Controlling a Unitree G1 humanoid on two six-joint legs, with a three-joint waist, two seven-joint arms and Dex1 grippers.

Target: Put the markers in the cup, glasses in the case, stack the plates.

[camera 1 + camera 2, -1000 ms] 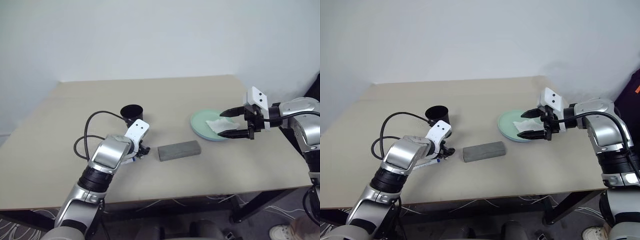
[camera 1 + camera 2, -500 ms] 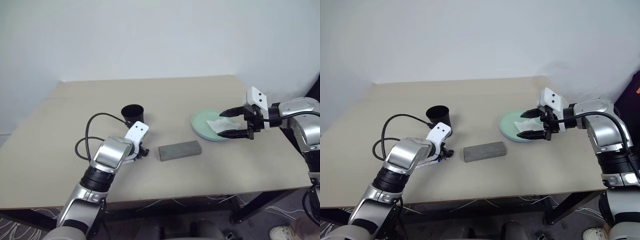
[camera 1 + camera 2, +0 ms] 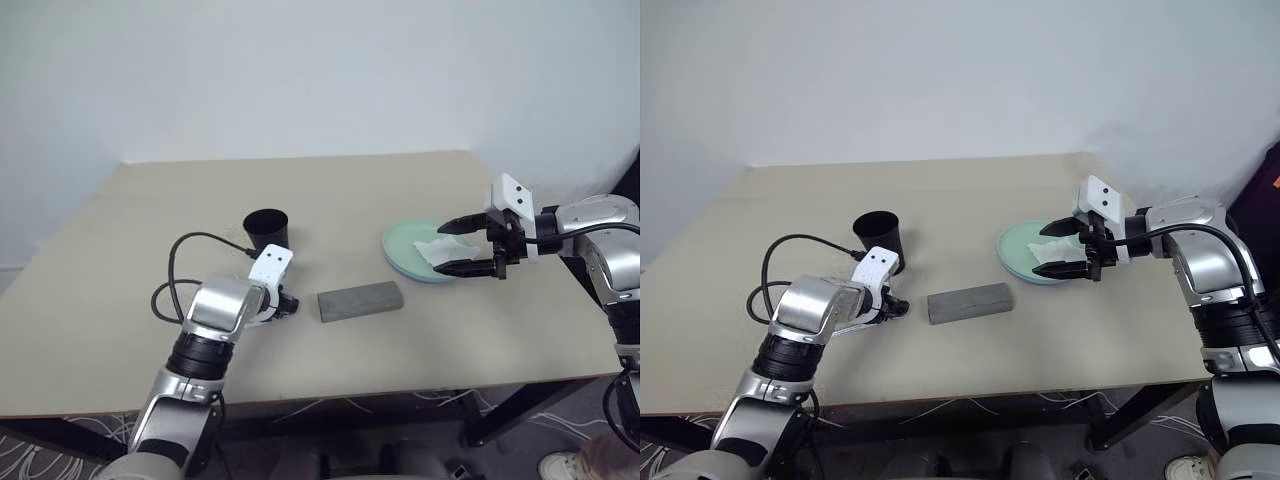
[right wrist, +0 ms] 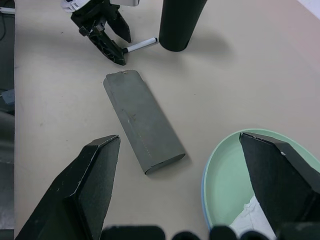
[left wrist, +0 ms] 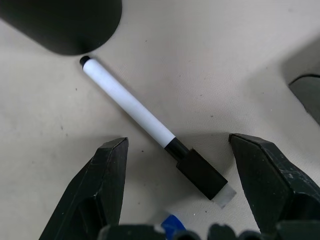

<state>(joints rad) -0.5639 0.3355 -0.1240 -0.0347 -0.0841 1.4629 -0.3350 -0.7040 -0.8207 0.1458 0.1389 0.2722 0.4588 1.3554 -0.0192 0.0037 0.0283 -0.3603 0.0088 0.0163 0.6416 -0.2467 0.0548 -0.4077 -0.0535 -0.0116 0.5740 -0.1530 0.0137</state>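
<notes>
- Beige table against a plain pale wall; I see my two arms reaching over it from the near edge.
- Left gripper points down at the tabletop, fingers spread wide and holding nothing, straddling the black-capped marker that lies flat between them.
- That marker's bare end sits just beside the base of the black cup, which stands upright.
- Blue cap of a second marker peeks in near the fingers' base.
- Grey case lies closed, flat, between the left gripper and the plates.
- Pale green plate sits on top of a light blue one; a white tissue rests in it.
- Right gripper hovers over the plate's near side, fingers wide apart, empty.
- Glasses: I cannot tell where they are.
</notes>
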